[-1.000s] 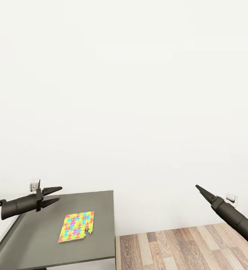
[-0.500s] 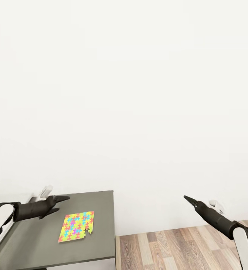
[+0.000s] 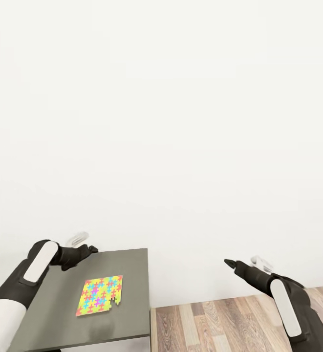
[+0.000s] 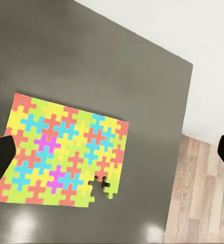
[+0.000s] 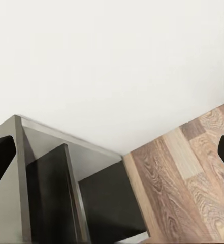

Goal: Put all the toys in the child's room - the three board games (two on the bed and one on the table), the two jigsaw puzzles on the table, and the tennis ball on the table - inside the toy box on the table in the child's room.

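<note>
in the left wrist view the jaws of the left gripper (image 4: 112, 152) stand wide, released, above the jigsaw puzzle (image 4: 63, 152). the right gripper (image 3: 228, 264) jaws are also apart, grasping nothing. the puzzle is a flat neon square at lower left on the dark desk (image 3: 132, 293), missing corner toward the floor (image 3: 220, 322). both arms have bent inward since before.

Jigsaw puzzle (image 3: 100, 295) (image 4: 64, 153) is lying flat on the table's (image 3: 132, 274) dark grey top, roughly mid-surface, well apart from every edge. Thin square of interlocking neon yellow, pink, blue, green and orange pieces, and it is showing a gap at its near right corner. Nothing is touching it.
</note>
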Robot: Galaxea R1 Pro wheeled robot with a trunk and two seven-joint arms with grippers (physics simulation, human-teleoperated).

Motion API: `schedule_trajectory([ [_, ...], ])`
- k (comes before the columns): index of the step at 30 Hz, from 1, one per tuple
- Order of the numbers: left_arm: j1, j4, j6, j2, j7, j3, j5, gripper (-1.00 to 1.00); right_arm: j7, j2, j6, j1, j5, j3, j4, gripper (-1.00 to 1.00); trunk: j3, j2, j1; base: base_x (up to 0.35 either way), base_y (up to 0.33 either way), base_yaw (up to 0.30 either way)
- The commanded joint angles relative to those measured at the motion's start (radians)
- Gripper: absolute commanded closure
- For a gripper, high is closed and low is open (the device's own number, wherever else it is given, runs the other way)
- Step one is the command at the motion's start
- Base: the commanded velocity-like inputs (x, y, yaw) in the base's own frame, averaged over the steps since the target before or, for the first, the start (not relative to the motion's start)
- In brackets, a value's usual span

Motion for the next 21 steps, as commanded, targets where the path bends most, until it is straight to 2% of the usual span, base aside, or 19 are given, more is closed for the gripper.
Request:
schedule_trajectory([
  [1,-0.005,0.013,-0.016,-0.006,0.017,-0.003,-0.005,-1.00,-0.006,0.001,0.004,-0.001,0.002,0.001,-0.001,-1.00,0.000,-0.001,0.000,0.000,0.000,0.000],
  [2,-0.012,0.031,-0.050,-0.021,0.026,-0.004,-0.038,-1.00,-0.023,0.002,0.004,-0.001,0.002,0.005,-0.002,-1.00,0.000,-0.001,0.000,0.000,0.000,0.000],
  [3,-0.015,0.037,-0.067,-0.027,0.029,-0.005,-0.057,-1.00,-0.029,0.002,0.003,-0.001,0.002,0.007,-0.003,-1.00,0.000,-0.001,0.000,0.000,0.000,0.000],
  [4,-0.019,0.049,-0.104,-0.038,0.034,-0.008,-0.100,-1.00,-0.039,0.002,0.004,-0.001,0.003,0.009,-0.003,-1.00,0.000,-0.001,0.000,0.000,0.000,0.000],
  [6,-0.021,0.059,-0.139,-0.046,0.037,-0.010,-0.149,-1.00,-0.045,0.002,0.004,-0.001,0.003,0.012,-0.004,-1.00,0.000,-0.001,0.000,0.000,0.000,0.000],
  [7,-0.023,0.072,-0.172,-0.052,0.039,-0.011,-0.199,-1.00,-0.050,0.001,0.004,-0.001,0.003,0.014,-0.004,-1.00,0.000,-0.001,0.000,0.000,0.000,0.000],
  [10,-0.025,0.096,-0.210,-0.061,0.038,-0.012,-0.263,-1.00,-0.054,0.001,0.004,-0.002,0.004,0.016,-0.002,-1.00,0.000,-0.001,0.000,0.000,0.000,0.000],
  [11,-0.027,0.115,-0.228,-0.071,0.037,-0.013,-0.296,-1.00,-0.056,0.001,0.004,-0.002,0.004,0.017,-0.003,-1.00,0.000,-0.001,0.000,0.000,0.000,0.000],
  [13,-0.036,0.143,-0.253,-0.093,0.037,-0.014,-0.329,-1.00,-0.059,0.002,0.005,-0.002,0.004,0.018,-0.002,-1.00,0.000,-0.001,0.000,0.000,0.000,0.000],
  [17,-0.065,0.197,-0.290,-0.120,0.036,-0.015,-0.355,-1.00,-0.089,0.004,0.005,-0.002,0.016,0.033,-0.004,-1.00,0.000,-0.001,0.000,0.000,0.000,0.000],
  [20,-0.079,0.237,-0.315,-0.129,0.036,-0.016,-0.364,-1.00,-0.154,0.005,0.005,-0.002,0.046,0.089,-0.008,-1.00,0.000,-0.001,0.000,0.000,0.000,0.000],
  [21,-0.083,0.251,-0.329,-0.131,0.036,-0.016,-0.366,-1.00,-0.198,0.005,0.006,-0.006,0.062,0.122,-0.009,-1.00,0.000,-0.001,0.000,0.000,0.000,0.000],
])
